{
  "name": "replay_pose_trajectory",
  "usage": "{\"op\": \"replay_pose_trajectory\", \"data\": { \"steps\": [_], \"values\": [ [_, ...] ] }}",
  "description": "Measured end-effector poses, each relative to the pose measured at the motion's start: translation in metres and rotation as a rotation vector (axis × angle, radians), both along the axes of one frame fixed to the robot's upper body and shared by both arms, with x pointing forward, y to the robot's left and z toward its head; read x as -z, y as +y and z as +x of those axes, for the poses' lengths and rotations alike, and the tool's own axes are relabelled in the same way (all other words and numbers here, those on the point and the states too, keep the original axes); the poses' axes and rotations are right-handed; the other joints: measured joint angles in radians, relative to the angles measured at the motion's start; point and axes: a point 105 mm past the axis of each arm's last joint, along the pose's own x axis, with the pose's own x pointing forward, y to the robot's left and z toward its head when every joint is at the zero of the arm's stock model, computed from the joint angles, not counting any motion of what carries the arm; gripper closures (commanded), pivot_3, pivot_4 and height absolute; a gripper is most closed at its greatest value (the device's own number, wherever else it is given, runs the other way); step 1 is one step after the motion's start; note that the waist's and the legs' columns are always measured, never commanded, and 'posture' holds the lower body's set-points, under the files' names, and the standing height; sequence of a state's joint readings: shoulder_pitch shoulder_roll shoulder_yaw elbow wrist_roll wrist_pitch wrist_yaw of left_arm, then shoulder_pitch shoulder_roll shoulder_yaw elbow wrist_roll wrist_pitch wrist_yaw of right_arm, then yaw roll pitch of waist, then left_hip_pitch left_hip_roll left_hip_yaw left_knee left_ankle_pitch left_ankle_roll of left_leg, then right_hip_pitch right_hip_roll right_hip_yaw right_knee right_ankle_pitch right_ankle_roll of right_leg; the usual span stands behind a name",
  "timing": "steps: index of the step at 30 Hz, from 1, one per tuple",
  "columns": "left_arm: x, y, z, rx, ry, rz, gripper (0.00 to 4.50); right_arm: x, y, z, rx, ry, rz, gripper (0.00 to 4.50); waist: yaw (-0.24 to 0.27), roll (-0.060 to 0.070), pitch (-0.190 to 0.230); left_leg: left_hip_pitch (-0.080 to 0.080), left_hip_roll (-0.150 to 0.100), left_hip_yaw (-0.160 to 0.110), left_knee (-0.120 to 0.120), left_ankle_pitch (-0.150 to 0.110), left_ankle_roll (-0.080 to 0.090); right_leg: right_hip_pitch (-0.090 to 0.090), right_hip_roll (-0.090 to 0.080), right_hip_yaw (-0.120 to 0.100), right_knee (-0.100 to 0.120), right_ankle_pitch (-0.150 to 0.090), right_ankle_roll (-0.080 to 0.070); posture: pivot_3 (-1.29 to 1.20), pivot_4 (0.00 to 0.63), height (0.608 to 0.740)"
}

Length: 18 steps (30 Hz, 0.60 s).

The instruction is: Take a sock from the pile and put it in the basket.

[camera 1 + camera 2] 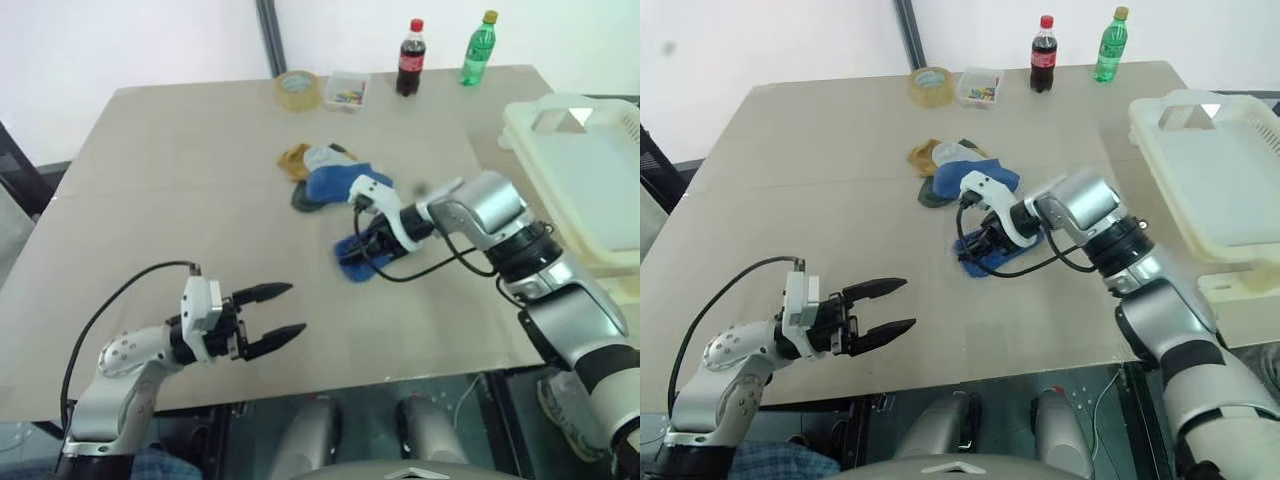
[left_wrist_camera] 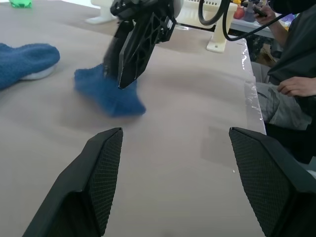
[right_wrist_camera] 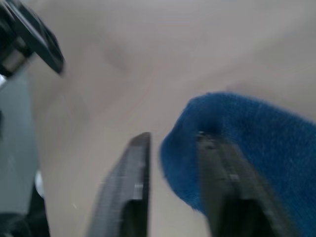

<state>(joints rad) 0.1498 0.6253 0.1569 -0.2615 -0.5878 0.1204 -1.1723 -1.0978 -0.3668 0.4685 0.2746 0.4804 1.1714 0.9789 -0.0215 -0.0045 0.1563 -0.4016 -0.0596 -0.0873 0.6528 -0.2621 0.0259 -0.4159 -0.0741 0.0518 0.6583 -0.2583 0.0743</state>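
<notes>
The pile (image 1: pixel 325 175) of mustard, grey, blue and dark green socks lies at the table's middle. A single blue sock (image 1: pixel 350 262) lies apart from it, nearer to me. My right gripper (image 1: pixel 358 248) points down at this sock. Its fingers (image 3: pixel 222 168) stand a little apart, open, and the sock's edge (image 3: pixel 247 133) lies under one of them. My left gripper (image 1: pixel 296 309) hovers open and empty over the near left of the table, pointing toward the sock (image 2: pixel 111 96). The cream basket (image 1: pixel 560 110) stands at the table's right edge.
At the far edge of the table stand a tape roll (image 1: pixel 298 90), a small clear box (image 1: pixel 347 90), a cola bottle (image 1: pixel 411 58) and a green bottle (image 1: pixel 479 48). A person (image 2: pixel 291 74) sits beyond the table's right side.
</notes>
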Motion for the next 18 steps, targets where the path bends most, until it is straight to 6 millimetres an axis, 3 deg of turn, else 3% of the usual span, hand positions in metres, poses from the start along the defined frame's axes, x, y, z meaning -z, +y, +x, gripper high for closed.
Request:
{"op": "replay_pose_trajectory", "data": {
  "steps": [3, 6, 12, 14, 18],
  "values": [
    [0.006, 0.001, -0.004, -0.019, 0.019, 0.001, 0.81, -0.021, -0.017, 0.004, 0.037, -0.001, 0.079, 2.66, 0.006, 0.000, 0.000, 0.000, -0.001, 0.000, 0.000, 0.000, 0.000, 0.000, 0.000, -0.001, 0.000, 0.000, 0.000, 0.00, 0.150, 0.740],
    [0.006, 0.001, -0.004, -0.027, 0.012, -0.001, 0.81, -0.026, -0.042, 0.013, 0.114, -0.032, 0.076, 2.66, 0.008, 0.000, 0.000, 0.000, -0.001, -0.001, 0.000, -0.001, 0.002, 0.001, -0.001, -0.001, -0.001, 0.000, 0.000, 0.00, 0.150, 0.740],
    [0.003, 0.001, -0.001, -0.024, -0.003, -0.002, 0.81, 0.018, -0.109, 0.043, 0.373, -0.110, -0.103, 2.66, 0.000, 0.000, 0.000, 0.000, 0.000, 0.001, 0.000, 0.000, 0.001, 0.000, 0.000, 0.001, 0.000, 0.000, 0.000, 0.00, 0.150, 0.740],
    [-0.002, 0.000, 0.003, -0.018, -0.027, -0.003, 0.81, 0.028, -0.114, 0.050, 0.414, -0.126, -0.139, 2.66, -0.010, 0.000, 0.000, 0.000, 0.000, 0.002, 0.000, 0.000, 0.000, 0.000, 0.000, 0.002, 0.002, 0.000, 0.000, 0.00, 0.150, 0.740],
    [-0.007, -0.001, 0.010, -0.014, -0.050, -0.005, 0.81, 0.032, -0.118, 0.059, 0.472, -0.160, -0.152, 2.66, -0.021, 0.000, 0.000, 0.000, 0.000, 0.003, 0.000, 0.000, 0.000, 0.000, 0.001, 0.002, 0.002, 0.000, 0.000, 0.00, 0.150, 0.740]
  ]
}}
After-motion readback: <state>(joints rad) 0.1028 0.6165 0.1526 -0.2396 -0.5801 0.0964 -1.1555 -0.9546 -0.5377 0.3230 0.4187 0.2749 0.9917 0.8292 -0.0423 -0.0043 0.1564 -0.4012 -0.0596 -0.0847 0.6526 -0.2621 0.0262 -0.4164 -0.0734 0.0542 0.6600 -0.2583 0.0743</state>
